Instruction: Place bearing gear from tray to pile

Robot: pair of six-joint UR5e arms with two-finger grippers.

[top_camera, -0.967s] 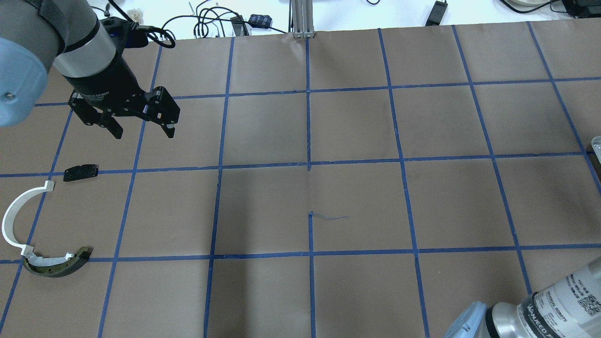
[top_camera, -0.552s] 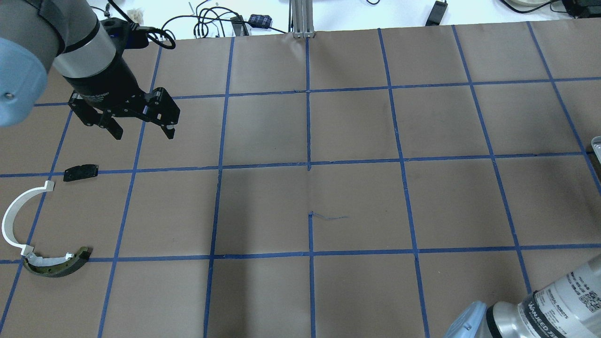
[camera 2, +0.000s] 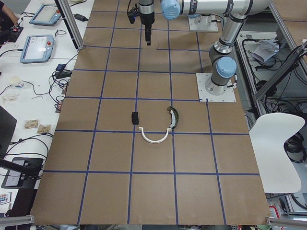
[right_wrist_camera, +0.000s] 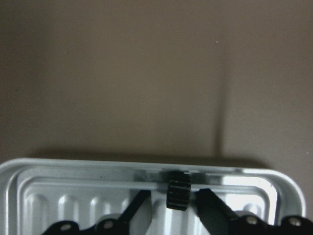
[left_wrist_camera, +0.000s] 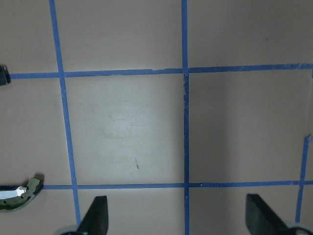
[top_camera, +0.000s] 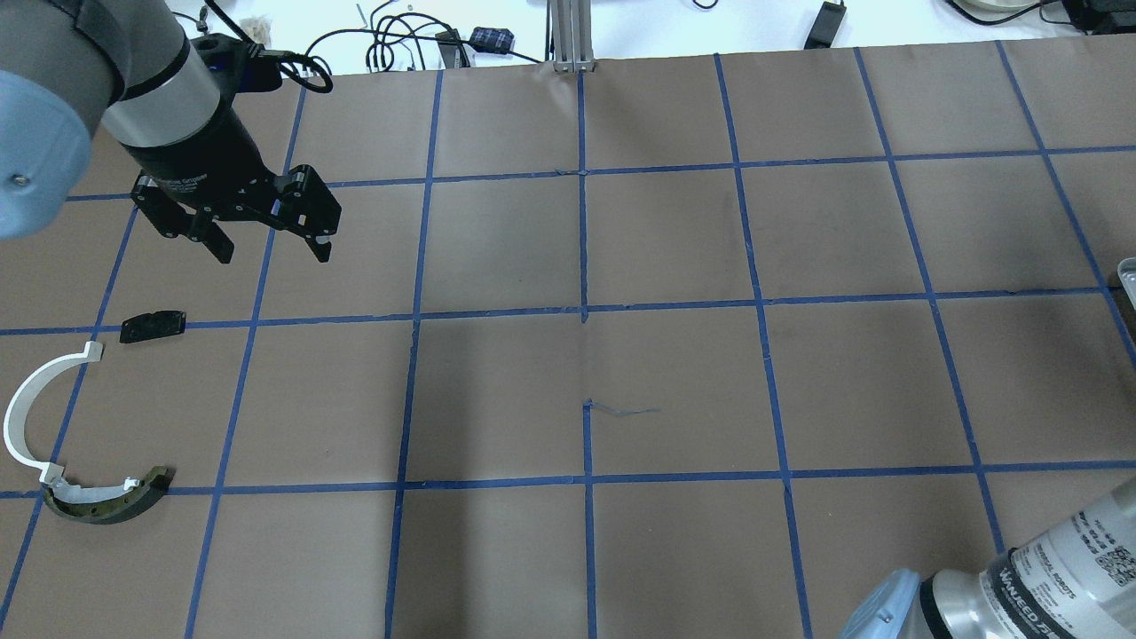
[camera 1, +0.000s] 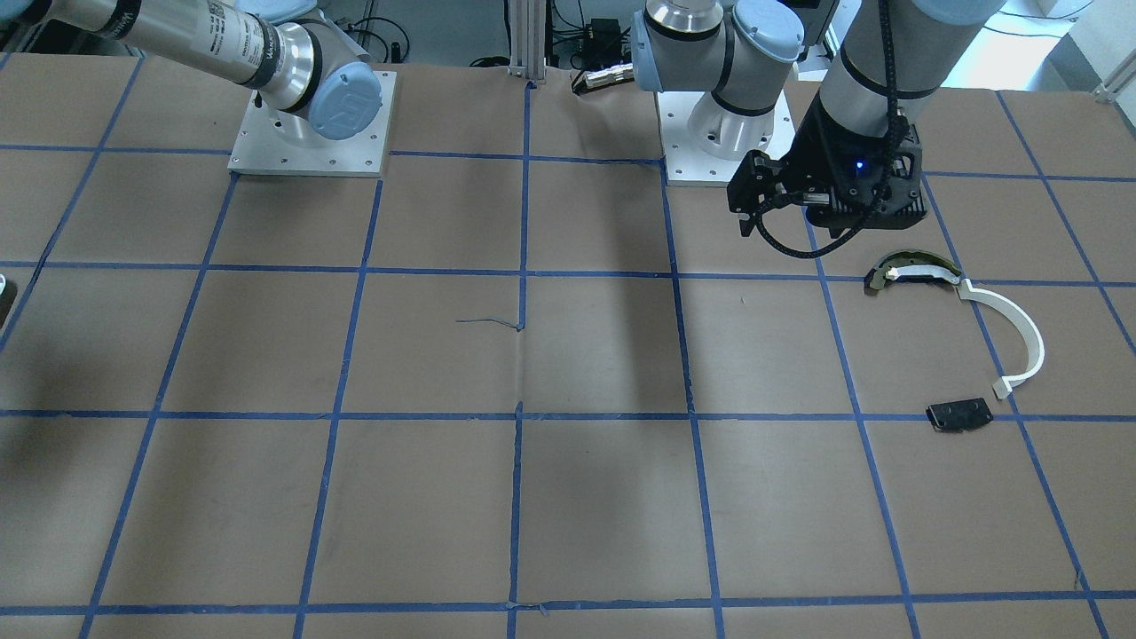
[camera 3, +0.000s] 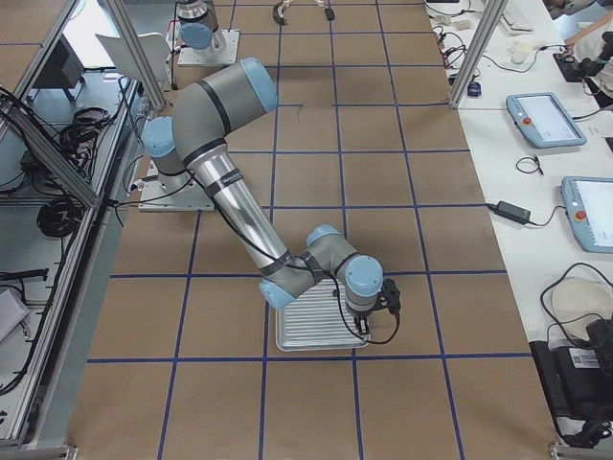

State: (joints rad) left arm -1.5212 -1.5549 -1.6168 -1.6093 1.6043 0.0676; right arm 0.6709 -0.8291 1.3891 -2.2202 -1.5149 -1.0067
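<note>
- tray [top_camera: 1128, 271]: only a sliver shows at the overhead view's right edge.
- right gripper [right_wrist_camera: 174, 193]: finger bases cut off by the wrist view's bottom edge.
- bearing gear [right_wrist_camera: 179, 190]: hidden in both side views.
- black plate [left_wrist_camera: 3, 75], dark curved piece [left_wrist_camera: 19, 192]: clipped by the left wrist view's left edge.

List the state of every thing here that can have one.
tray: on the table, holds the bearing gear.
bearing gear: standing on edge by the rim, not lifted.
right gripper: closing, one finger on each side of the bearing gear.
left gripper: open, empty, in the air.
white arc strip: lying flat.
dark curved piece: flat, one end at the strip's end.
black plate: flat, apart.
</note>
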